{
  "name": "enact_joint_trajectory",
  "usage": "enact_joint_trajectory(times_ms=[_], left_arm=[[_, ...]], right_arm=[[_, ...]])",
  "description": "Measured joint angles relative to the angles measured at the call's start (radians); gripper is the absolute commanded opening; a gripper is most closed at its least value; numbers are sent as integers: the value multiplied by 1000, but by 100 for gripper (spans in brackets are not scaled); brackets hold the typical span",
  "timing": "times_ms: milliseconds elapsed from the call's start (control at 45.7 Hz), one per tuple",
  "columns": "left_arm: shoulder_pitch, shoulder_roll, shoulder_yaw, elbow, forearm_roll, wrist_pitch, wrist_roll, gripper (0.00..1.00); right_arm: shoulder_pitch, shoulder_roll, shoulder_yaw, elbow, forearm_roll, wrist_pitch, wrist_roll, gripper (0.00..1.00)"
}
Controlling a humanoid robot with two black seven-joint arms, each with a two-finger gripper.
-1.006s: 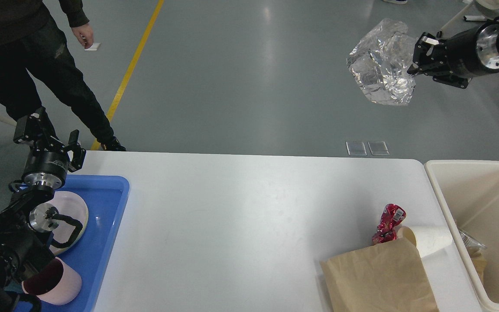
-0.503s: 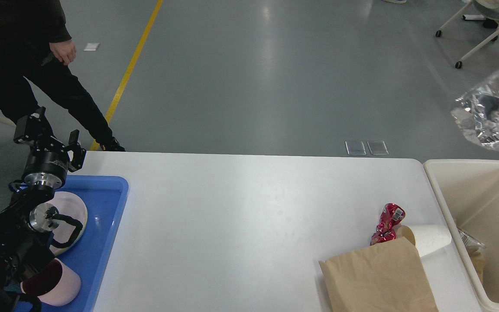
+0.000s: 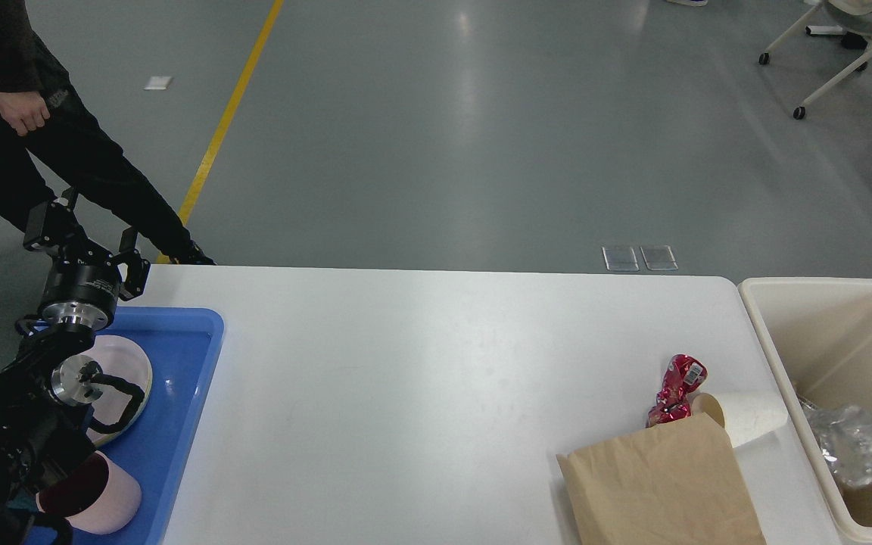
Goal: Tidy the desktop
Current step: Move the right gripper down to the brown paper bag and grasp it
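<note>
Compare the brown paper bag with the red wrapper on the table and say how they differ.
The brown paper bag is far bigger than the red wrapper. The bag lies flat and fairly smooth; the wrapper is crumpled and twisted. The bag is plain matte brown; the wrapper is shiny red with a white label. The bag runs past the picture's bottom edge; the wrapper shows whole. Both lie on the white table, near its right end, beside the paper cup.
</note>
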Motion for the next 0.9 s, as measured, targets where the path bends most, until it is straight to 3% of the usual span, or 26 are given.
enact_joint_trajectory(times_ms=[175, 415, 656, 896], left_arm=[[0, 0, 0, 0, 0, 0, 0, 96], [0, 0, 0, 0, 0, 0, 0, 96], [0, 0, 0, 0, 0, 0, 0, 96], [0, 0, 1, 0, 0, 0, 0, 96]], right_arm=[[27, 33, -2, 31, 1, 11, 0, 100], [358, 46, -72, 250, 1, 46, 0, 100], [665, 170, -200, 424, -8, 178, -4, 100], [1053, 224, -224, 786, -34, 338, -4, 100]])
